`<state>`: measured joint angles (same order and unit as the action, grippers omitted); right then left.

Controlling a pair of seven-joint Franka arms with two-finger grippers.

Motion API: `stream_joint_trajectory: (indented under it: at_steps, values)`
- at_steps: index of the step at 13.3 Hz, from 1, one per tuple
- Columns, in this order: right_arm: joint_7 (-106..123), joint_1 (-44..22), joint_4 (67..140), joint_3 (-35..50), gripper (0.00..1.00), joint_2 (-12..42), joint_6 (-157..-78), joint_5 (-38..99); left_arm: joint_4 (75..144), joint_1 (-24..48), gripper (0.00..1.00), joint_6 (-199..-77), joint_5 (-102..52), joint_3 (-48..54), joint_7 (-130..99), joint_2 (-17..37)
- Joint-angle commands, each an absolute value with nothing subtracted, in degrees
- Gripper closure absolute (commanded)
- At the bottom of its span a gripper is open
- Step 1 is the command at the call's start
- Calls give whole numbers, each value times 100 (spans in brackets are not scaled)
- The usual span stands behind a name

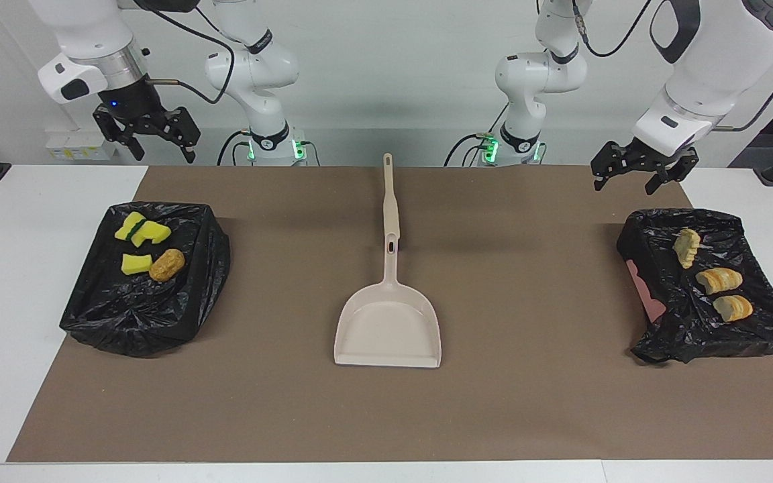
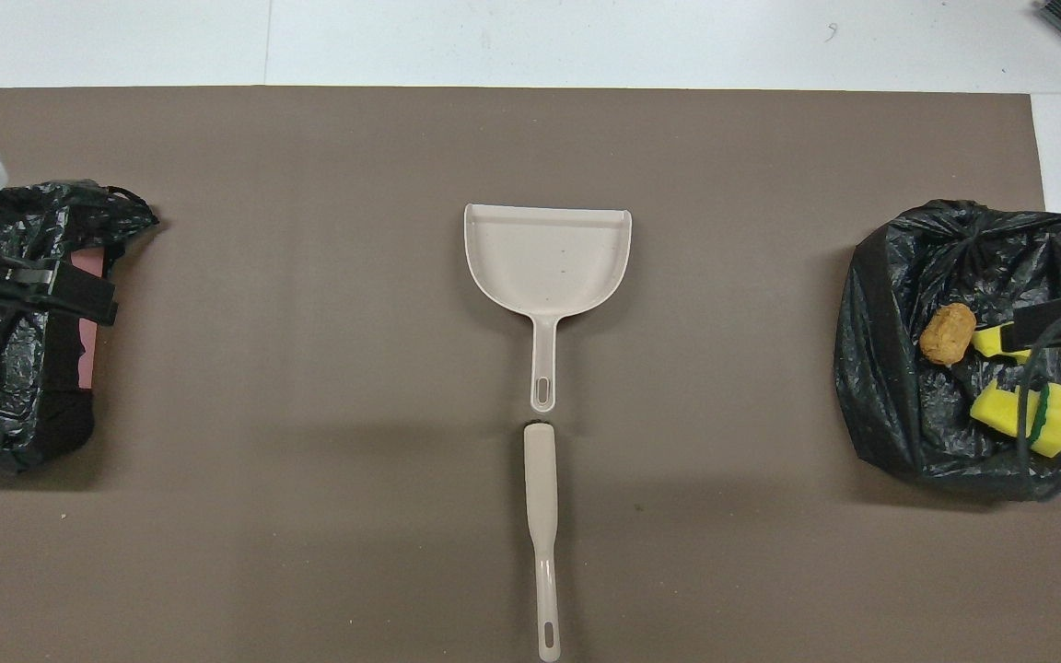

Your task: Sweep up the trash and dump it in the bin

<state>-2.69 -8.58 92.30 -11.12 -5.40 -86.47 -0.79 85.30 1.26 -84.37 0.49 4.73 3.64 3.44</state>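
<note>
The trash lies in two black-bagged bins. The bin point(image 1: 125, 315) at the right arm's end holds three yellow sponge chunks point(image 1: 136, 263) and a brown bread roll point(image 1: 166, 264); they also show in the overhead view point(image 2: 947, 333). The bin point(image 1: 695, 339) at the left arm's end holds three pale bread pieces point(image 1: 718, 280). My right gripper point(image 1: 165, 153) hangs open and empty above its bin's robot-side edge. My left gripper point(image 1: 625, 184) hangs open and empty above the robot-side edge of the other bin.
A beige dustpan point(image 1: 390, 325) lies mid-table on the brown mat point(image 1: 527, 402), mouth away from the robots. A beige brush point(image 1: 390, 201) lies in line with its handle, nearer to the robots. White table edge point(image 1: 11, 268) flanks the mat.
</note>
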Motion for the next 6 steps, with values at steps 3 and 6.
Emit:
stream_joint_trajectory:
  at_steps: [3,6]
  values:
    - [-193,-826,9255,-1108,0,-606,-8587,18,8385,114,0,-8472,0,431,509,404]
    - [-193,-826,9264,-1108,0,-606,-8587,18,8394,114,0,-8525,-9,422,589,396]
